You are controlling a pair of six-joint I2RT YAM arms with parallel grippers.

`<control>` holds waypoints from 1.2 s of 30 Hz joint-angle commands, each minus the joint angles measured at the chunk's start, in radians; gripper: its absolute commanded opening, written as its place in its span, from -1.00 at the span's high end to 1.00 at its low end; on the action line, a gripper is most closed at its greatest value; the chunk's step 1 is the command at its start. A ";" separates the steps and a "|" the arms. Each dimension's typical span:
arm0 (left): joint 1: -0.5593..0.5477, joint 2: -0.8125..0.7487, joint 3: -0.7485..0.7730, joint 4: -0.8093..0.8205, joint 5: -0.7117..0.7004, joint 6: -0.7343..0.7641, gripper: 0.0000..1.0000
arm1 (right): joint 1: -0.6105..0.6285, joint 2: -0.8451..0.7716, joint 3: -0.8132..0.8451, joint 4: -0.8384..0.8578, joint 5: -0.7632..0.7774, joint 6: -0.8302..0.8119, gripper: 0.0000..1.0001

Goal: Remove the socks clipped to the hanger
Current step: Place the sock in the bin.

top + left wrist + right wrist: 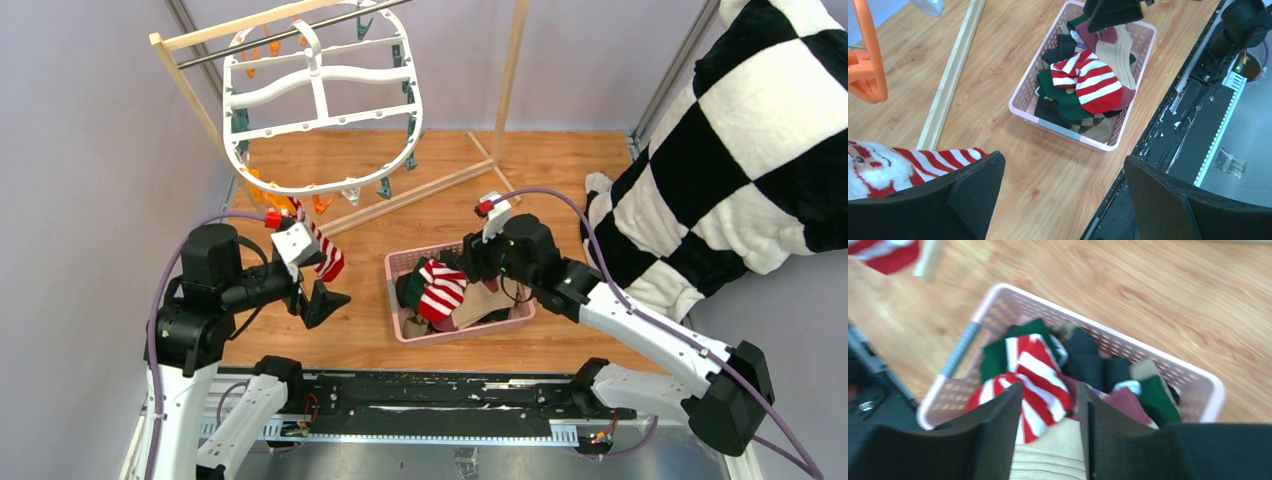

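Though partly hidden, one striped sock

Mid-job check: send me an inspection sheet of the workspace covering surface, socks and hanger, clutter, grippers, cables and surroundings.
Surface: wooden tabletop, bare wood around the basket.
Job's things: hanger hangs on the wooden rack. One striped sock dangles at its near rim, apparently clipped. The other socks are piled in the pink basket.
Clutter: nothing seen.
Grippers: left gripper is open, beside the striped sock. Right gripper is over the basket, jaws narrow, with a tan sock showing in the gap; grip unclear.
Cables: purple cables loop off both arms, apart from the hanger.
Surroundings: checkered cloth on the right, plain walls.
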 commanded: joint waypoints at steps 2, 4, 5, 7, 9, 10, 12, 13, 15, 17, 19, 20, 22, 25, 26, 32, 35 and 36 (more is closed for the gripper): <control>0.004 0.028 0.038 -0.090 0.023 0.113 -0.99 | -0.004 -0.001 -0.008 0.083 -0.307 0.125 0.22; 0.004 0.032 0.044 -0.090 0.017 0.110 -0.99 | -0.005 0.045 -0.056 0.199 -0.415 0.165 0.31; 0.004 0.033 0.049 -0.090 0.012 0.109 -0.99 | -0.005 0.075 -0.078 0.239 -0.445 0.180 0.32; 0.004 0.033 0.064 -0.090 -0.007 0.104 -0.99 | -0.006 0.147 -0.120 0.312 -0.483 0.186 0.35; 0.004 0.031 0.076 -0.090 -0.035 0.101 -0.99 | -0.008 0.219 -0.154 0.360 -0.468 0.182 0.37; 0.004 0.028 0.079 -0.090 -0.052 0.099 -0.99 | -0.006 0.246 -0.167 0.367 -0.436 0.172 0.40; 0.004 0.032 0.089 -0.101 -0.117 0.103 -0.99 | 0.003 0.266 -0.170 0.322 -0.266 0.147 0.42; 0.004 0.035 0.098 -0.113 -0.140 0.106 -0.99 | 0.015 0.251 -0.180 0.316 -0.179 0.136 0.37; 0.004 0.040 0.113 -0.144 -0.221 0.120 -0.99 | 0.044 0.183 -0.213 0.336 -0.043 0.111 0.25; 0.004 0.035 0.115 -0.154 -0.308 0.138 -0.99 | 0.066 0.097 -0.235 0.353 0.046 0.079 0.10; 0.004 0.029 0.116 -0.162 -0.381 0.161 -0.99 | 0.071 0.019 -0.235 0.346 0.072 0.054 -0.02; 0.004 0.025 0.113 -0.163 -0.407 0.169 -0.99 | 0.071 -0.007 -0.226 0.334 0.077 0.046 -0.06; 0.004 0.018 0.097 -0.162 -0.459 0.180 -0.99 | 0.073 -0.049 -0.206 0.311 0.074 0.039 -0.12; 0.004 0.002 0.052 -0.135 -0.545 0.181 -0.99 | 0.078 -0.093 -0.180 0.295 0.061 0.036 -0.21; 0.004 -0.013 0.027 -0.112 -0.566 0.179 -0.99 | 0.083 -0.105 -0.173 0.293 0.060 0.035 -0.23; 0.004 -0.040 -0.076 0.036 -0.616 0.163 -0.99 | 0.116 -0.160 -0.113 0.255 0.049 0.032 -0.40; 0.005 -0.009 -0.107 0.107 -0.630 0.140 -0.98 | 0.129 -0.180 -0.097 0.247 0.040 0.028 -0.45; 0.005 0.009 -0.115 0.142 -0.637 0.130 -0.96 | 0.129 -0.185 -0.094 0.246 0.032 0.028 -0.46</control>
